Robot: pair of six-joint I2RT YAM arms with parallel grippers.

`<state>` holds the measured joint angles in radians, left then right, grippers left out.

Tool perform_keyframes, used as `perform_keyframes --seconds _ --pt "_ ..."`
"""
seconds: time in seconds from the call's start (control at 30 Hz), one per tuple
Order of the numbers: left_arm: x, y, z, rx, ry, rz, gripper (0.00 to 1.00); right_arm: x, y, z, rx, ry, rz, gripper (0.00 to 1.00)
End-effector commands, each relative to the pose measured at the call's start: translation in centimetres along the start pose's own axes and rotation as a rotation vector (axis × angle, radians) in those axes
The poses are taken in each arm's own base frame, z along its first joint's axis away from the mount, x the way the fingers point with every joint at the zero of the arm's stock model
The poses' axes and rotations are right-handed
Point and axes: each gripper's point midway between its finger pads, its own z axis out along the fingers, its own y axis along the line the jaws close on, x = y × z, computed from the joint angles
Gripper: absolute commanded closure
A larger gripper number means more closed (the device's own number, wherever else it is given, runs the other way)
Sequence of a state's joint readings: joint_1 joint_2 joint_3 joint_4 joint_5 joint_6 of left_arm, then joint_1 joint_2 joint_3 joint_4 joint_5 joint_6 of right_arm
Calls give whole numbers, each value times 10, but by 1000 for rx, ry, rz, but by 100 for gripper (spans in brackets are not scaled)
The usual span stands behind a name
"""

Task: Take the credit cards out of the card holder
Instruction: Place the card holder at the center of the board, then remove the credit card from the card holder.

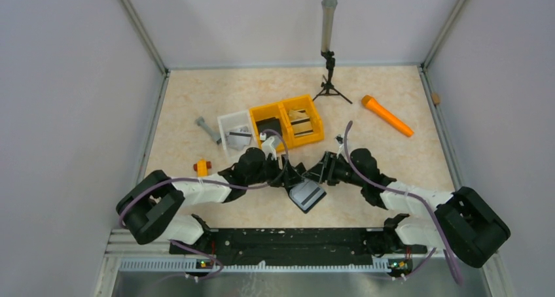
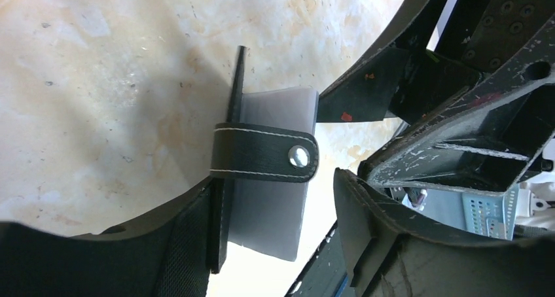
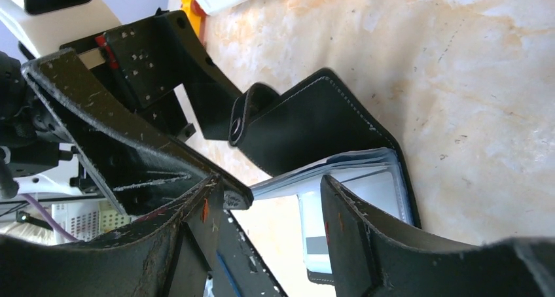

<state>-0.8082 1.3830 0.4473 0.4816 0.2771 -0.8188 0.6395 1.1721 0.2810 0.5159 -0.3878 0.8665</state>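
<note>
The card holder (image 1: 306,195) lies open between both grippers. The left gripper (image 2: 271,199) gapes around its strapped cover. The right gripper (image 3: 278,199) is spread wide over the pale lining, perhaps touching it.

We see the card holder (image 3: 314,123) open above the marbled beige table (image 3: 471,61), its black stitched cover turned toward us and its strap (image 3: 243,117) curled over at the left end. Pale card slots (image 3: 366,173) fan out below the cover, with a white card (image 3: 314,235) showing among them. The right gripper (image 3: 278,192) has its fingers spread to either side of these leaves. The left gripper (image 3: 230,165) reaches in from the upper left, one finger (image 3: 196,104) touching the strap.
</note>
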Motion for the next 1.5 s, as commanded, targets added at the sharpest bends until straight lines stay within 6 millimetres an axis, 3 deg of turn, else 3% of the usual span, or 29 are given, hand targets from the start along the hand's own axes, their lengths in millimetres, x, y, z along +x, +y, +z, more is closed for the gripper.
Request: perform_keyframes --seconds 0.0,0.2,0.4,0.5,0.6,0.93,1.13,1.47 --pt "0 -25 2 112 63 52 37 -15 11 0 -12 -49 -39 43" --pt "5 -34 6 164 115 61 50 -11 8 -4 -4 -53 -32 43" --pt "12 -26 4 133 154 90 52 -12 8 -6 -5 -63 -32 42" --pt "11 -24 3 119 144 98 65 -13 6 -6 6 -67 -36 42" --pt "8 -24 1 115 134 100 72 -12 2 -8 30 -67 -44 41" --pt "2 -26 -6 114 108 95 74 2 -17 -20 96 -47 -53 35" --pt "4 -25 -6 119 110 89 74 15 -22 -24 83 -24 -35 40" --pt "5 -28 -5 143 114 76 70 15 -21 -23 79 -23 -39 42"
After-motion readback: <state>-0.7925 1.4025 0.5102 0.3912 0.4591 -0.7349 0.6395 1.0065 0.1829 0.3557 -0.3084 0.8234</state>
